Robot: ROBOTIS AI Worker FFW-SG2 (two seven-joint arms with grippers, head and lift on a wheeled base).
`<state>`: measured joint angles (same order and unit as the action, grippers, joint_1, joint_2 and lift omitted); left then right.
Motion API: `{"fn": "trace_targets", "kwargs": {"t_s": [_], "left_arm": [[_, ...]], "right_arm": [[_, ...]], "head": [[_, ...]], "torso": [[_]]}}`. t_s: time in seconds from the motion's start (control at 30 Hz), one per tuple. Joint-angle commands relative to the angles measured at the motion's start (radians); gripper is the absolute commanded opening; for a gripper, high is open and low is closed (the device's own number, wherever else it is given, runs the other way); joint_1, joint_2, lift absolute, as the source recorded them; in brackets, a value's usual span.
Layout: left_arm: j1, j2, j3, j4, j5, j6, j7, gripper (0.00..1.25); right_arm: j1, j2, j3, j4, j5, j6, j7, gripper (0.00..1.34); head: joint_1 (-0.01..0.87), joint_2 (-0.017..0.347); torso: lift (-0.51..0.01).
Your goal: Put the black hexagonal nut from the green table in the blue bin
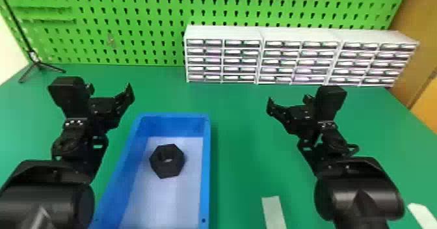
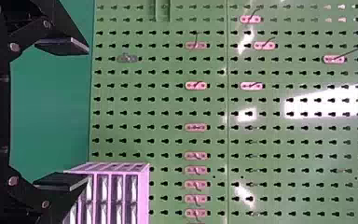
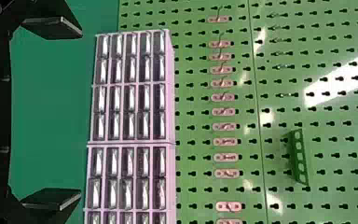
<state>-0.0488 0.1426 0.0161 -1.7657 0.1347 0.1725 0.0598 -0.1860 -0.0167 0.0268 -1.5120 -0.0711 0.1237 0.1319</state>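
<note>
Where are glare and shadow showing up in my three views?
Head view: a soft shadow on the green table along the blue bin's right side; the black nut stands out darkly against the pale bin floor. Left wrist view: white glare patches on the pegboard. Right wrist view: a bright slanting glare on that board.

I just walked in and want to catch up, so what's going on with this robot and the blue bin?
Nothing is being handled right now. The black hexagonal nut lies inside the blue bin, where the task wants it. The left gripper and the right gripper are both open and empty, held up over the green table. The job looks done.
</note>
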Motion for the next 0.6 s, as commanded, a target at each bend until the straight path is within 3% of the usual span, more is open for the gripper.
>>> {"fn": "trace_targets", "kwargs": {"t_s": [0.0, 0.57], "left_arm": [[-0.005, 0.0, -0.002, 0.0, -0.003, -0.001, 0.0, 0.95], [0.0, 0.0, -0.005, 0.003, -0.003, -0.001, 0.0, 0.95]], "right_arm": [[-0.004, -0.003, 0.002, 0.001, 0.001, 0.002, -0.002, 1.23], [0.003, -0.002, 0.001, 0.001, 0.008, 0.013, -0.002, 1.23]], "head": [[0.683, 0.028], [0.683, 0.028]], "torso": [[-0.096], [-0.096]]}}
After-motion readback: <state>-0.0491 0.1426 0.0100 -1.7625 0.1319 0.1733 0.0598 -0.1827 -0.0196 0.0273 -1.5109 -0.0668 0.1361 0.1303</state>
